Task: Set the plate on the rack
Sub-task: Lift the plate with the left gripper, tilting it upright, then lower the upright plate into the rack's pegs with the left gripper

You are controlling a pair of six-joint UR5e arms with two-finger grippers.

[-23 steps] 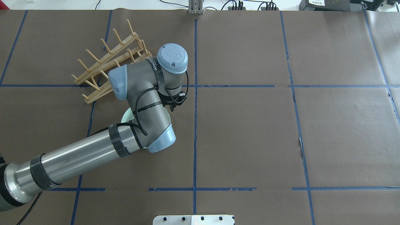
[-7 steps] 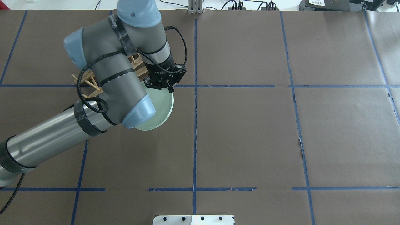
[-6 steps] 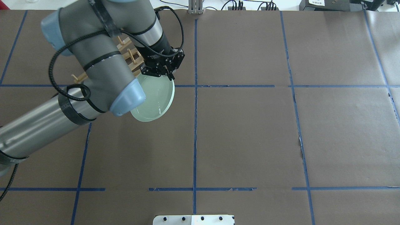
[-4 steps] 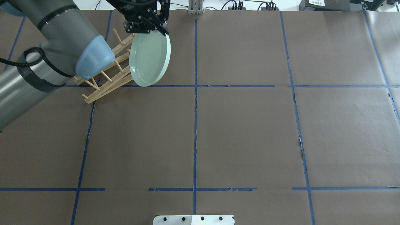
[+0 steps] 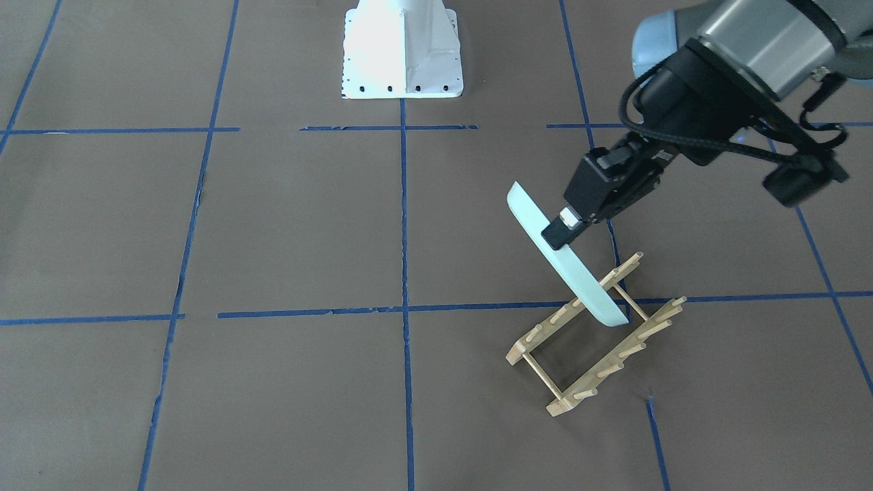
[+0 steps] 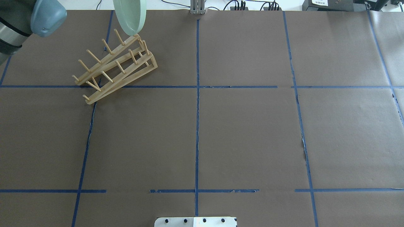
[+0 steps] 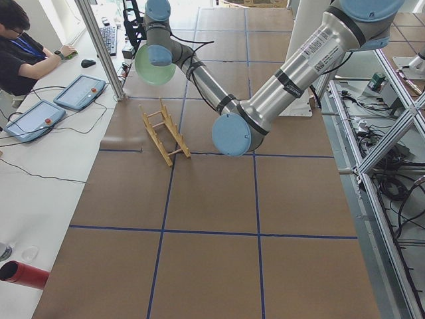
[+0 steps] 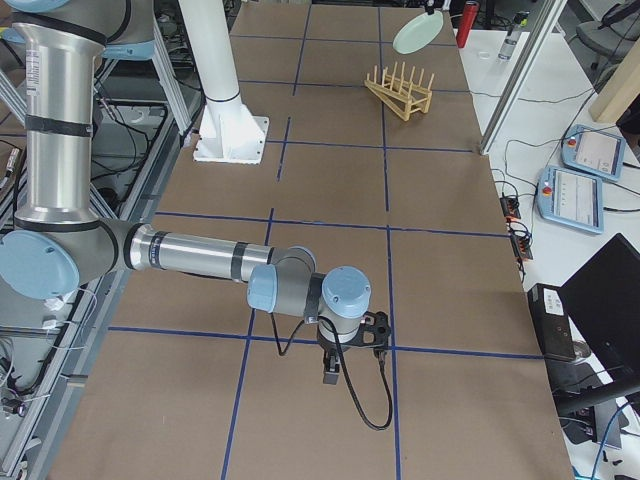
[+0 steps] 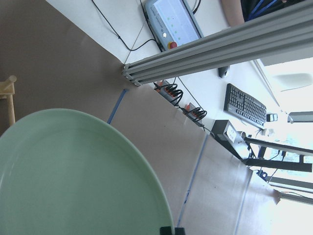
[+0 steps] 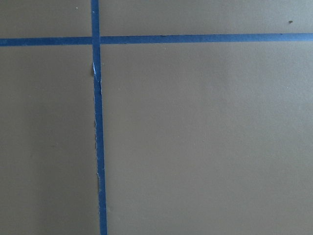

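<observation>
The brown-papered table is taped into a blue grid, and all the action is on the robot's left side, toward the far edge. The left arm reaches high over that corner. The right arm sits low over bare table well apart from it, I'd guess just to keep clear. The plate hangs in the air on edge and tilted, above the rack and not touching its pegs. It is probably turned that way so the rim can slide down between two pegs. The left gripper is clamped on the plate's upper rim, which leaves the lower edge free to go in first. I cannot tell whether the right gripper is open or closed.
</observation>
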